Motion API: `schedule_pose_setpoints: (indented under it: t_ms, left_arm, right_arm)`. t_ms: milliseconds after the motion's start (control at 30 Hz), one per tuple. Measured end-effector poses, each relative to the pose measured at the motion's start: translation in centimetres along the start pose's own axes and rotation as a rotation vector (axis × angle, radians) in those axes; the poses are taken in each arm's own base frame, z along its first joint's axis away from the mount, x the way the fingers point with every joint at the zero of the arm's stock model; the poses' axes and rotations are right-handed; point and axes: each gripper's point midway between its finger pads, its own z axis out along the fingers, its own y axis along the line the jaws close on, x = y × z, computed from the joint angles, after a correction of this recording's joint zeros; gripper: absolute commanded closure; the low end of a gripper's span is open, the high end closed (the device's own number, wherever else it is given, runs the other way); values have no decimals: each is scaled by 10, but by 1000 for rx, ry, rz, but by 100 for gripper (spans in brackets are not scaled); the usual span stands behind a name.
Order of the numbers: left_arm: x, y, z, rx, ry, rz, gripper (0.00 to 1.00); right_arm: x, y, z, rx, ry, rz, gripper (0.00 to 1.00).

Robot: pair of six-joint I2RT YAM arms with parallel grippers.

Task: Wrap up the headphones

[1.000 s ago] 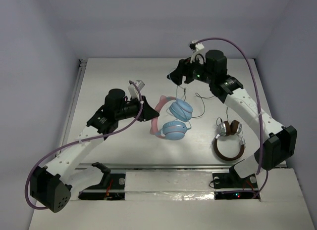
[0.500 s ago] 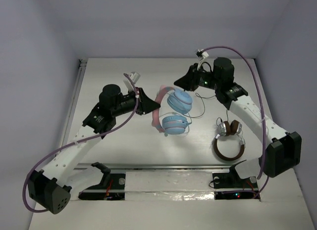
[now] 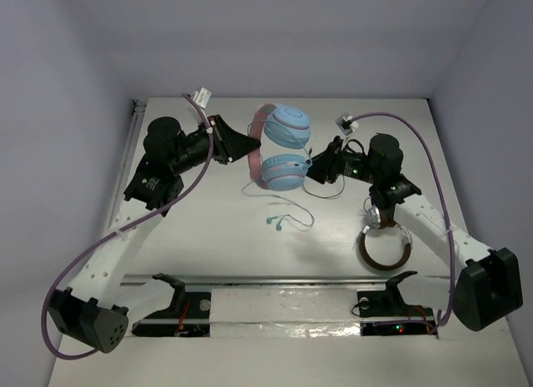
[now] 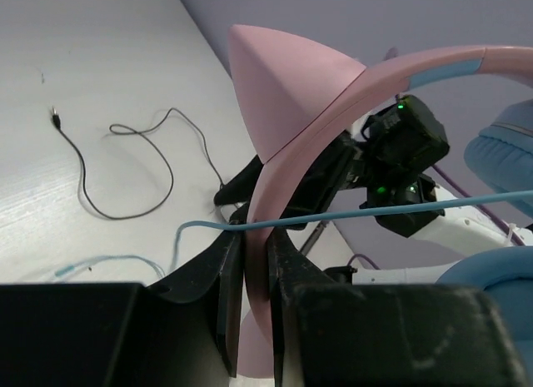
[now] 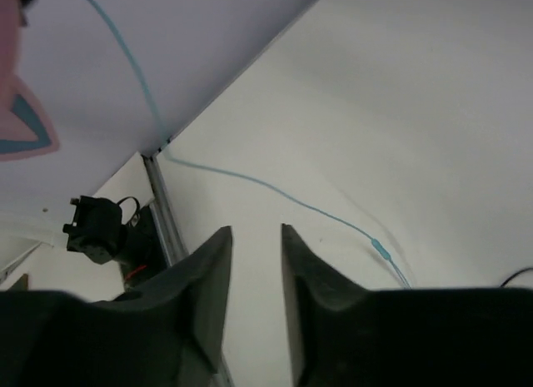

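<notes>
The headphones (image 3: 287, 125) hang above the table, their pink headband (image 4: 283, 96) clamped between the jaws of my left gripper (image 3: 246, 146), which is shut on it. Both light-blue earcups sit to the right of that grip, one above the other. The thin light-blue cable (image 3: 290, 220) trails down onto the table, and in the left wrist view it runs across the headband (image 4: 400, 207). My right gripper (image 3: 315, 167) sits just right of the lower earcup, its jaws a little apart and empty (image 5: 256, 237). The cable (image 5: 275, 186) lies on the table beyond them.
Brown-and-silver headphones (image 3: 385, 237) lie on the table under the right forearm. A loose thin black cable (image 4: 125, 171) curls on the table behind the right gripper. A metal rail (image 5: 162, 204) runs along the table's left edge. Walls enclose the table.
The left arm has lifted the headphones higher above the table and carried them toward the back. The right gripper came down from the back to beside the lower earcup, its jaws narrower.
</notes>
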Motion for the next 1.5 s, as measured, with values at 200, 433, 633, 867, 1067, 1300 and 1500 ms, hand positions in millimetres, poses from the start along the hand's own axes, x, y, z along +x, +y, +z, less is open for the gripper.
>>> schedule_pose_setpoints:
  t_ms: [200, 433, 633, 867, 1067, 1300, 1500]
  left_arm:
    - [13, 11, 3, -51, 80, -53, 100]
    - [23, 10, 4, -45, 144, -81, 100]
    - [29, 2, 5, -20, 170, -81, 100]
    - [39, -2, 4, -7, 211, -90, 100]
    - [47, 3, 0, -35, 244, -85, 100]
    - [43, 7, -5, -90, 248, -42, 100]
    - [33, 27, -8, -209, 199, 5, 100]
  right_arm:
    - [-8, 8, 16, -97, -41, -37, 9]
    - [25, 32, 62, -236, 45, -5, 7]
    - [16, 23, 85, -246, -37, 18, 6]
    - [10, 13, 107, -291, -111, 107, 62]
    - [-16, 14, 108, -266, -207, 125, 100]
    - [-53, 12, 83, -112, -335, 42, 100]
    - [-54, 8, 65, -27, -330, -17, 100]
